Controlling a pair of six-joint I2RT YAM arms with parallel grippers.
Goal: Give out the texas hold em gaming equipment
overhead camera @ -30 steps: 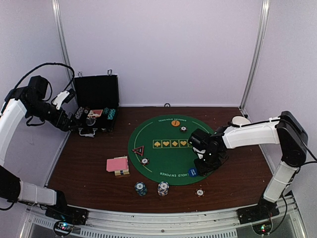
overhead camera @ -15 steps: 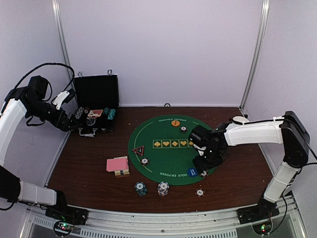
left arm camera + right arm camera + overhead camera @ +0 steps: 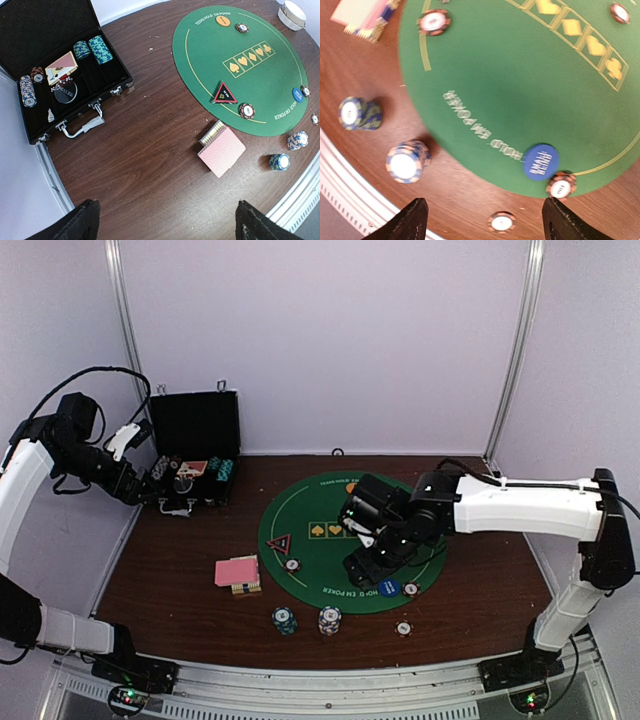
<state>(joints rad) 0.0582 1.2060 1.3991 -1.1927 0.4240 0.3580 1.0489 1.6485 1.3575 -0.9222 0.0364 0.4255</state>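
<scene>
Right tool (image 3: 485,202): fingers spread wide with nothing between them, held over the near right part of the green mat (image 3: 520,90). The wrist view is smeared, so we cannot judge its height well. Below it lie the blue disc (image 3: 540,161) on the mat's near rim, a red-edged chip (image 3: 560,185) just beside the disc at the mat's edge, and a lone chip (image 3: 501,221) on the bare table (image 3: 460,200), nearer still. Risk one, in our judgement: disc and chip sit almost touching, so a descent on either could land a finger on its neighbour and shove both instead of pinching one. Risk two: fingertips dragging on the mat could ruck it and shift what is laid out there, the triangle marker (image 3: 225,92) included. To the left, close to the table's near edge, stand the white-blue stack (image 3: 406,161) and the teal stack (image 3: 359,113). A low sideways sweep of the arm could topple them, perhaps off the table. The pink-backed cards (image 3: 222,150) lie just left of the mat. Left tool (image 3: 167,222): wide open, empty, high over the left side near the black case (image 3: 30,30), well apart from all this.
</scene>
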